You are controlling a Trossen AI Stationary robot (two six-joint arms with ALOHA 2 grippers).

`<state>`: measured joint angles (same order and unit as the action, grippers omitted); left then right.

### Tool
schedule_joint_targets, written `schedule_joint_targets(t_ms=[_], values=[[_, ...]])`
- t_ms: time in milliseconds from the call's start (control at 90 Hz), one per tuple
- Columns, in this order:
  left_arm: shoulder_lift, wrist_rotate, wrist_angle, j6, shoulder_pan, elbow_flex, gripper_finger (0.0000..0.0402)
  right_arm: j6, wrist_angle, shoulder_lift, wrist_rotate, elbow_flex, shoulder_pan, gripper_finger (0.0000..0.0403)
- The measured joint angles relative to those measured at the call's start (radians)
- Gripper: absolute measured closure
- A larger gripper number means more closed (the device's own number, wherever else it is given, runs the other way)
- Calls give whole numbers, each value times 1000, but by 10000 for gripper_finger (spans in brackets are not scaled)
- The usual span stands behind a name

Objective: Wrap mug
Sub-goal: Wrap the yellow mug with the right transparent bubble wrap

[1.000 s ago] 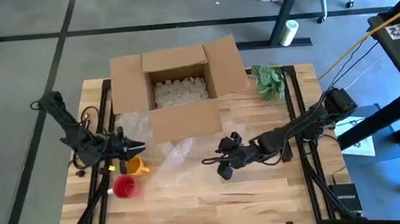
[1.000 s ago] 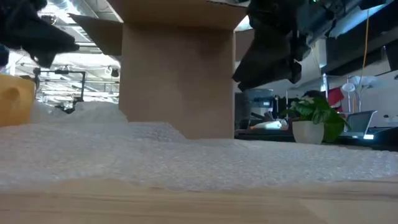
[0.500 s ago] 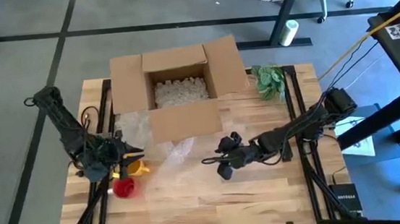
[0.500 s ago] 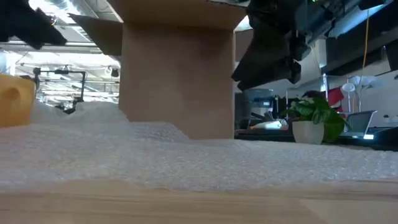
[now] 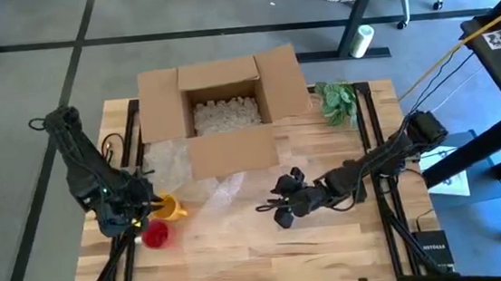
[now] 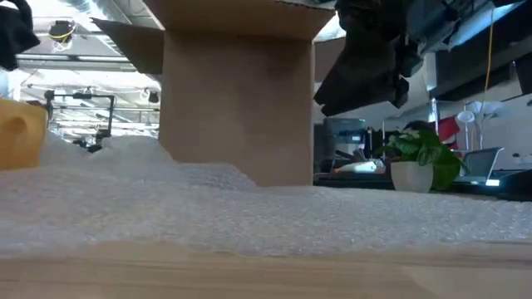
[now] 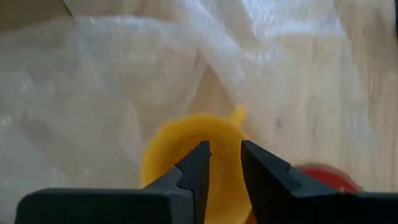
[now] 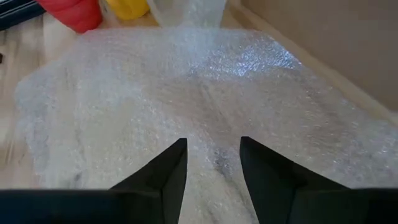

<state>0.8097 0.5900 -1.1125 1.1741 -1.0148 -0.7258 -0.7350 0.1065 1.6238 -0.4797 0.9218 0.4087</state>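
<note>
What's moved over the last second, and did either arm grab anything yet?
The left end effector pulled back toward the table's left edge and now hovers over the yellow mug, fingers narrowly apart, holding nothing. The right end effector barely shifted and stays open above the bubble wrap. The yellow mug, red cup, cardboard box and plant have not moved.

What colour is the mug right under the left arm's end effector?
Yellow. The mug shows best in the left wrist view, just below the left end effector.
</note>
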Motion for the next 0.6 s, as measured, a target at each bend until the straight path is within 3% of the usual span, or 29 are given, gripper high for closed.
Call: schedule_joint_targets(t_ms=[322, 600], values=[[-7, -199, -159, 104, 129, 0, 328, 0, -2, 0, -4, 0, 6, 268], [-6, -244, -110, 45, 215, 0, 328, 6, -2, 0, -7, 0, 17, 268]])
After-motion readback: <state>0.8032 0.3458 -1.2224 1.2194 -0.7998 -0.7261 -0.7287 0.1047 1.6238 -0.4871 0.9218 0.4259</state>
